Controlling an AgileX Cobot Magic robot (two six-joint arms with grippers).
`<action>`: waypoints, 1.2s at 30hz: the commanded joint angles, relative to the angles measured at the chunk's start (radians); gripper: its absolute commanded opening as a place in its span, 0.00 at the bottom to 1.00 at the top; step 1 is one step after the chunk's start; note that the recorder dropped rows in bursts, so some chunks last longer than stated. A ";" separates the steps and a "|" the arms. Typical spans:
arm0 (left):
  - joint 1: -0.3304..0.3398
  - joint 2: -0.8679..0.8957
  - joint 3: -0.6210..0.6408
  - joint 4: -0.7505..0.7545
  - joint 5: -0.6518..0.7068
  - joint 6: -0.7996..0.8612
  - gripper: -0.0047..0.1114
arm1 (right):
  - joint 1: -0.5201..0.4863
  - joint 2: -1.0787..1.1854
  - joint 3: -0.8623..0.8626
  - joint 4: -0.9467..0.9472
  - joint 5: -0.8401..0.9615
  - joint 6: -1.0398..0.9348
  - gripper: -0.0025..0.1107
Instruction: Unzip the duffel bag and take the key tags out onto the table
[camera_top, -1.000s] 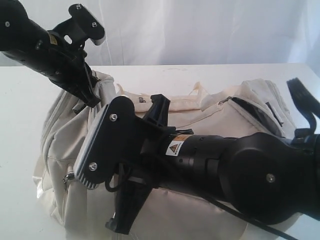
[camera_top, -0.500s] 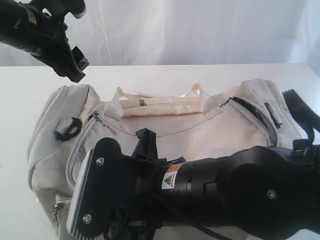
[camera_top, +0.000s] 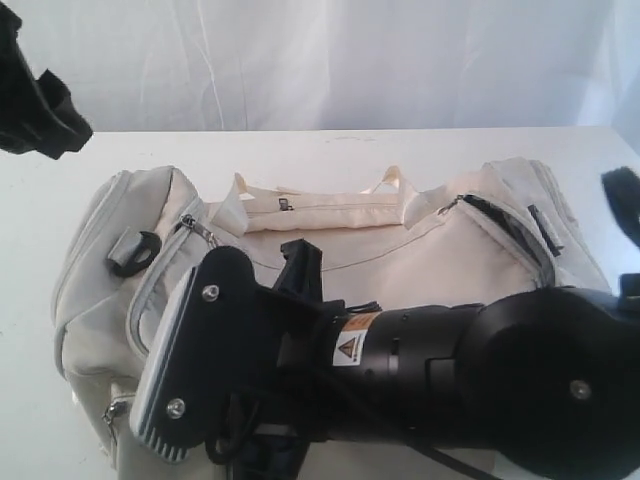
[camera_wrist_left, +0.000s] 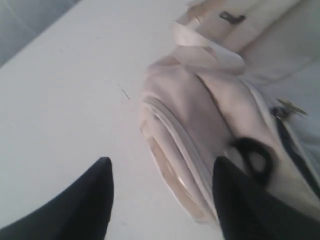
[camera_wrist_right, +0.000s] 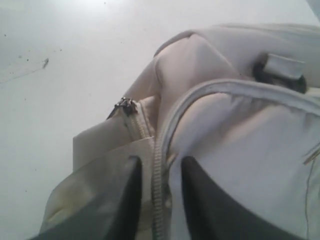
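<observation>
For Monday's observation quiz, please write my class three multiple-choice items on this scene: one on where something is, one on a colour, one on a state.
1. Where do the fingers of the right gripper sit?
A. On bare tabletop
B. On either side of a zipper on the duffel bag
C. Deep inside the bag

2. What colour is the duffel bag's fabric?
A. Red
B. Black
C. Cream-white

3. What state is the left gripper in?
A. Open, holding nothing
B. Shut on a strap
C. Shut on key tags

Answers:
1 B: the right wrist view shows the zipper running between the two dark fingers.
2 C: the pale cream fabric shows in every view.
3 A: its fingers stand wide apart, with only the table and the bag's end seen between them.
</observation>
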 joint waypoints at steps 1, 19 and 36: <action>0.000 -0.092 0.008 -0.108 0.197 -0.004 0.44 | 0.004 -0.079 0.003 -0.002 -0.023 0.027 0.53; 0.000 -0.425 0.429 -0.384 0.030 0.188 0.04 | -0.209 -0.225 -0.344 -0.771 0.847 0.836 0.53; 0.000 -0.462 0.541 -0.448 -0.068 0.188 0.04 | -0.099 0.059 -0.363 -0.667 0.787 0.668 0.42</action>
